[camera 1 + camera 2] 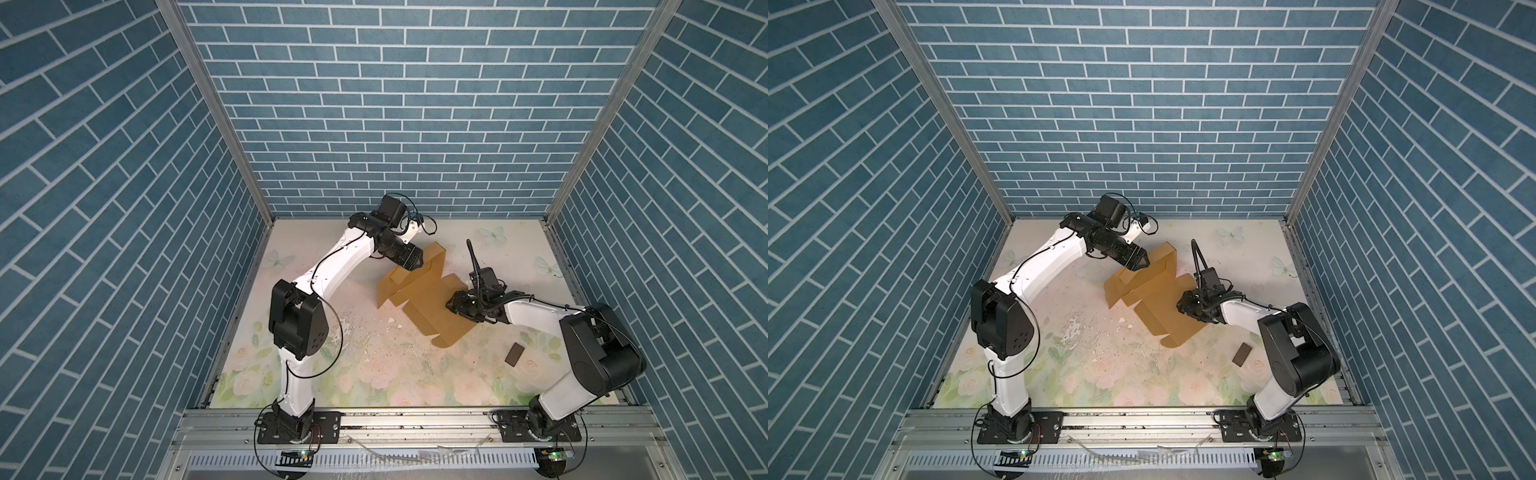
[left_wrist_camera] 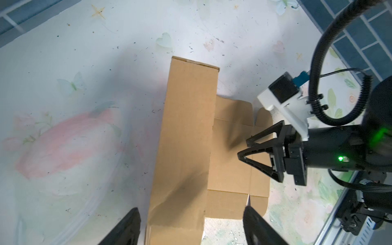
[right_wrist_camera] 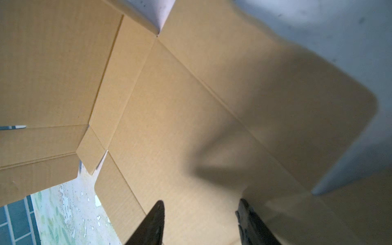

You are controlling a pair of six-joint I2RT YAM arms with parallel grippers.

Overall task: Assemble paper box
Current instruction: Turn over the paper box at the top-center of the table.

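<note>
While the plain tan-brown die-cut cardboard paper box (image 1: 419,301) lies on the bench (image 1: 374,374), one flap raised, my left end effector (image 1: 417,264) straddles that flap wide open, right end effector (image 1: 450,305) parted over the flat panel, both empty; unpinned sheet could skid, flap spring back.

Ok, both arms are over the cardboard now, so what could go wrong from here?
1. The left fingers stand open astride the paper box's raised flap, not clamping it; it may flop back flat.
2. The right fingers are open over the base panel, holding nothing, so the sheet could slide on the table when the flap is pushed.
</note>
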